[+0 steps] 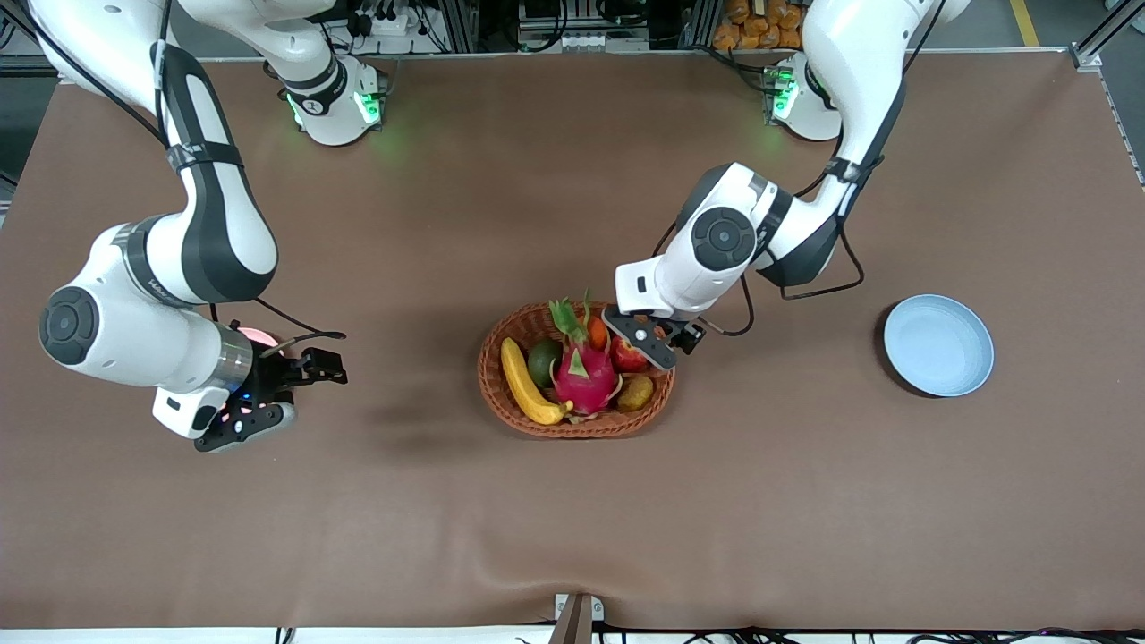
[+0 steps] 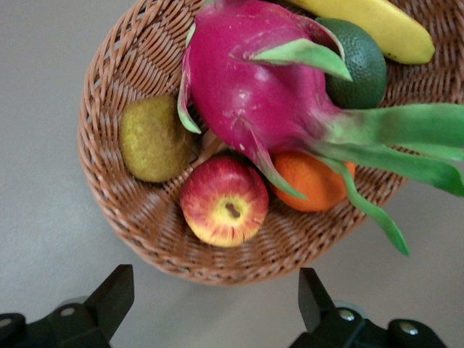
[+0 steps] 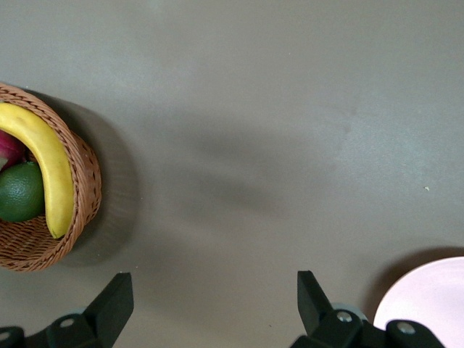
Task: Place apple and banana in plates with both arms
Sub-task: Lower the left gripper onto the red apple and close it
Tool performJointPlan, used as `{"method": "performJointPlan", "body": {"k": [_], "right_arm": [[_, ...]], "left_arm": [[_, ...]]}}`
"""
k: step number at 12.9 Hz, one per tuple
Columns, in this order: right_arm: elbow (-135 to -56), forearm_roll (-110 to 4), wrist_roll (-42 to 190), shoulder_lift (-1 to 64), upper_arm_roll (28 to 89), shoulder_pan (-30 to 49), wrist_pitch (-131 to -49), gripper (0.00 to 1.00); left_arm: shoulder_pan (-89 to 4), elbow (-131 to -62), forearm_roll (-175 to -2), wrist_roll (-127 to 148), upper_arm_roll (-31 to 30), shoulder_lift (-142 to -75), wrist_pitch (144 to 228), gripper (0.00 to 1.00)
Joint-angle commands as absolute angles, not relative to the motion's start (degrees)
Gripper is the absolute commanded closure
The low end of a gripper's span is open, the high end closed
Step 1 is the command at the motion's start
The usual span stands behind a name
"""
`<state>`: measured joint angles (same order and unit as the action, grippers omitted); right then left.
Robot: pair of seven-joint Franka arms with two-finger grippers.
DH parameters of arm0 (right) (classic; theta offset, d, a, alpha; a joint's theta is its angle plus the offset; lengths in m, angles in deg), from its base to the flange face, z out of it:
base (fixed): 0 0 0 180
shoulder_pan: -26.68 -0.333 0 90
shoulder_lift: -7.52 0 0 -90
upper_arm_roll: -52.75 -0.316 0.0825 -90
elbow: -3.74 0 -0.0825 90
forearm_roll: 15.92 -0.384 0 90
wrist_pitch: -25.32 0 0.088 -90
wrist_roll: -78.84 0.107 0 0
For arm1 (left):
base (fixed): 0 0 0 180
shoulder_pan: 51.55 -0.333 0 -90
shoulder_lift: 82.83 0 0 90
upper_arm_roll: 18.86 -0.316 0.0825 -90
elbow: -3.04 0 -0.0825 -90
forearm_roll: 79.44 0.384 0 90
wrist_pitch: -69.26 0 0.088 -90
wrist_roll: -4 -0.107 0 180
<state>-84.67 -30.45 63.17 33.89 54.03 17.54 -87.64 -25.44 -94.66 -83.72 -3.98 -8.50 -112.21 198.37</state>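
The apple [image 2: 225, 201] lies in the wicker basket [image 1: 510, 407] beside an orange-red fruit, and it shows in the front view [image 1: 626, 358] partly under my left gripper. My left gripper [image 1: 666, 344] hangs open and empty over the basket's rim by the apple; in its wrist view [image 2: 214, 293] the fingers stand wide apart. The banana [image 1: 528, 383] lies in the basket at the right arm's end and also shows in the right wrist view [image 3: 43, 163]. My right gripper [image 1: 300, 380] is open and empty above the pink plate [image 1: 253, 336], which is mostly hidden. The blue plate [image 1: 938, 344] lies toward the left arm's end.
The basket also holds a magenta dragon fruit [image 1: 583, 371], a dark green fruit [image 1: 543, 360], a brownish kiwi-like fruit [image 1: 636, 392] and an orange-red fruit [image 2: 312, 181]. The brown cloth has a ridge near its front edge [image 1: 501, 559].
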Motion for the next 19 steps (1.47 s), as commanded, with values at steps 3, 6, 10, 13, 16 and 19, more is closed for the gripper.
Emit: {"method": "performJointPlan", "body": {"k": [3,6,10,13,16,19], "right_arm": [[-83.71,-30.95,62.06,34.59,53.72,17.45,-88.41,0.0],[-83.71,-30.95,62.06,34.59,53.72,17.36,-88.41,0.0],[-83.71,-30.95,62.14,34.59,53.72,17.19,-88.41,0.0],[-83.71,-31.12,62.23,34.59,53.72,17.1,-88.41,0.0],[-83.71,-31.21,62.32,34.67,53.63,16.84,-88.58,0.0],[-83.71,-31.21,62.32,34.68,53.63,16.84,-88.58,0.0]], "left_arm": [[-24.57,-94.61,-83.66,-4.88,-8.75,-115.35,204.69,0.0],[-24.22,-94.52,-83.66,-4.71,-8.84,-116.84,206.1,0.0],[-22.9,-94.96,-83.74,-4.09,-8.93,-119.04,209.8,0.0],[-22.28,-95.31,-83.74,-3.91,-9.1,-119.22,209.8,0.0],[-22.46,-95.31,-81.47,-3.92,-9.28,-119.22,209.8,0.0],[-22.9,-95.22,-79.18,-3.74,-9.28,-119.48,209.8,0.0]]}}
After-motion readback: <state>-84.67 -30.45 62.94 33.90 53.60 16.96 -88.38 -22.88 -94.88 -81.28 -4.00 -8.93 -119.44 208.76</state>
